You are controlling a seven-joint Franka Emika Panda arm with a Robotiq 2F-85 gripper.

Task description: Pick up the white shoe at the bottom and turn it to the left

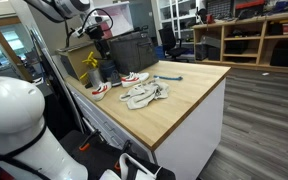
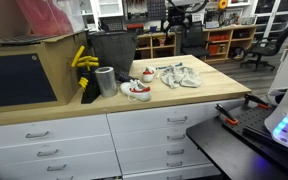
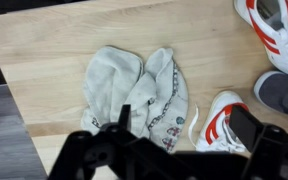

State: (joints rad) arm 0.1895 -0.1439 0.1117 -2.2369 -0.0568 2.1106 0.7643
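Note:
In the wrist view a white shoe with red stripes [image 3: 222, 125] lies at the bottom right on the wooden tabletop [image 3: 54, 50]. A second white and red shoe [image 3: 274, 35] lies at the top right. My gripper [image 3: 184, 125] is open and empty, hovering well above the table. Its right finger is over the bottom shoe and its left finger is over a crumpled white cloth [image 3: 134, 85]. In both exterior views the two shoes [image 1: 134, 77] [image 2: 136, 90] lie side by side next to the cloth [image 1: 144, 95] [image 2: 179, 77], and the gripper [image 1: 101, 40] hangs above them.
A grey shoe-like object [image 3: 284, 95] lies just right of the bottom shoe. A metal can [image 2: 106, 82], a yellow object [image 2: 82, 60] and a black crate [image 2: 112, 48] stand behind the shoes. A small blue tool [image 1: 169, 77] lies past the cloth.

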